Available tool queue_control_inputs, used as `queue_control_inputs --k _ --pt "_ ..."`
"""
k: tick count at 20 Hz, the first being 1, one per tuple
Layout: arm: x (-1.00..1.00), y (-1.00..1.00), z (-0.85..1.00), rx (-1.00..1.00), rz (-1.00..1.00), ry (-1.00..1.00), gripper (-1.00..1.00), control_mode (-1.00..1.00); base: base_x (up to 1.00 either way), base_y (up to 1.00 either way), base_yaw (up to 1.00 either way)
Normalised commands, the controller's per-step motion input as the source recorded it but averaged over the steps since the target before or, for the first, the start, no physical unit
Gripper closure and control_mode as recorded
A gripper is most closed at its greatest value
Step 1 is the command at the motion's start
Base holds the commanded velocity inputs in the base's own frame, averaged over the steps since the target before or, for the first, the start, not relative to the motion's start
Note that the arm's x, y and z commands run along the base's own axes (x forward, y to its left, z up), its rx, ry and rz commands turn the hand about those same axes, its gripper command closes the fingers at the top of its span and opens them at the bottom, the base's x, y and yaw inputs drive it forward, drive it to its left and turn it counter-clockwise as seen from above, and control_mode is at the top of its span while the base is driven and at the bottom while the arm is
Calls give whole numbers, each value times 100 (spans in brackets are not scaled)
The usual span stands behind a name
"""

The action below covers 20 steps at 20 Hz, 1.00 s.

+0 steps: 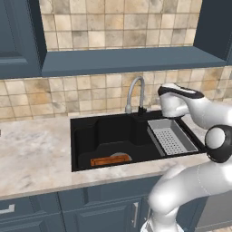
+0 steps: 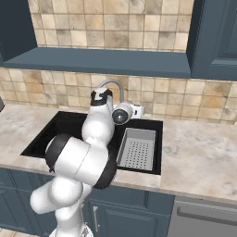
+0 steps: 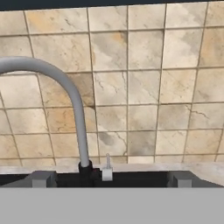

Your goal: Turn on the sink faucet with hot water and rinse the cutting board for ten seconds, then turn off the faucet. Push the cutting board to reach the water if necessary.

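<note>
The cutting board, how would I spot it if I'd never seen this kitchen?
Find the black sink sunk into the marble counter under the tiled wall. Look at its floor near the front edge, left of the faucet. The cutting board is the small flat orange-brown strip lying there, unlike the grey perforated tray at the sink's right end.

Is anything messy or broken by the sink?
Nothing looks spilled or broken. The cutting board lies flat at the front of the black sink, well away from the faucet, and no water is running. The grey drainer tray sits straight.
</note>
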Motion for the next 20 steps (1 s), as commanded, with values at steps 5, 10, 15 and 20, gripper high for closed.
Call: queue_control_inputs --k 5,10,15,20 --pt "0 -4 -19 0 0 3 -100 -100 0 0 0" --pt "0 -1 -14 0 0 4 -100 -100 0 0 0" --pt "0 0 -10 0 0 2 -100 -100 0 0 0" --pt "5 0 0 0 0 5 -100 -100 0 0 0"
